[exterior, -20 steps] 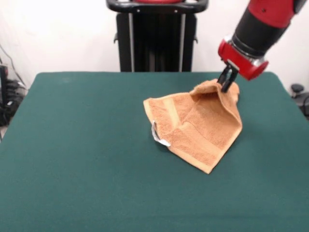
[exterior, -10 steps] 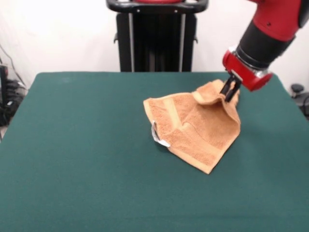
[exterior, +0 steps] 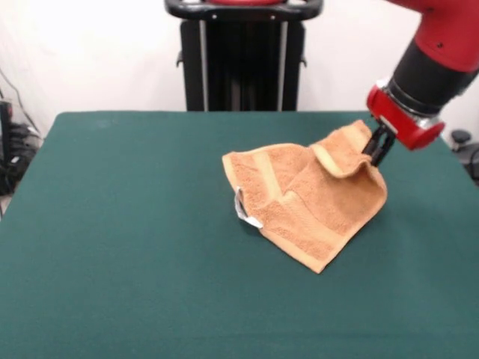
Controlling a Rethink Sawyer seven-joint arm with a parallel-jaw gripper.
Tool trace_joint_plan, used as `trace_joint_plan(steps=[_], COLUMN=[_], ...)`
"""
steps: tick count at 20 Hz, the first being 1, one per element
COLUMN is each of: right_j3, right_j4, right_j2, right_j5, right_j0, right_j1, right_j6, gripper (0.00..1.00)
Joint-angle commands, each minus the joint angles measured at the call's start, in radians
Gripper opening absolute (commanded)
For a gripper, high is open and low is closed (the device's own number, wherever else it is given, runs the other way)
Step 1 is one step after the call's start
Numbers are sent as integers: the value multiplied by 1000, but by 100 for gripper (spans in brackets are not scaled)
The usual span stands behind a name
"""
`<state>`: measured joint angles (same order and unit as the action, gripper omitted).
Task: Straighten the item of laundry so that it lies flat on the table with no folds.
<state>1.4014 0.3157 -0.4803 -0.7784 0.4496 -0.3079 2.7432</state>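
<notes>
One white loop tag (exterior: pixel 245 212), unreadable, on the towel (exterior: pixel 314 202); end effector (exterior: pixel 376 148) clenched on its raised corner.

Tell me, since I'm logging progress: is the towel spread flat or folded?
Folded. The towel has a flap doubled over at its back right, and the claw pinches one raised corner.

Bright even light; soft shadows; slight blur; no glare.
</notes>
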Motion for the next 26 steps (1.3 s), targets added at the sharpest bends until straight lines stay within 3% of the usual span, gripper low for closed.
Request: trace_joint_plan(steps=[1, 5, 26], right_j3=[-88, -112, -113], right_j4=[138, 175, 225], right_j2=[20, 3, -35], right_j5=[-153, -187, -89], right_j0=[56, 76, 119], right_j1=[55, 73, 111], right_j6=[476, 536, 676], gripper=[0, 0, 0])
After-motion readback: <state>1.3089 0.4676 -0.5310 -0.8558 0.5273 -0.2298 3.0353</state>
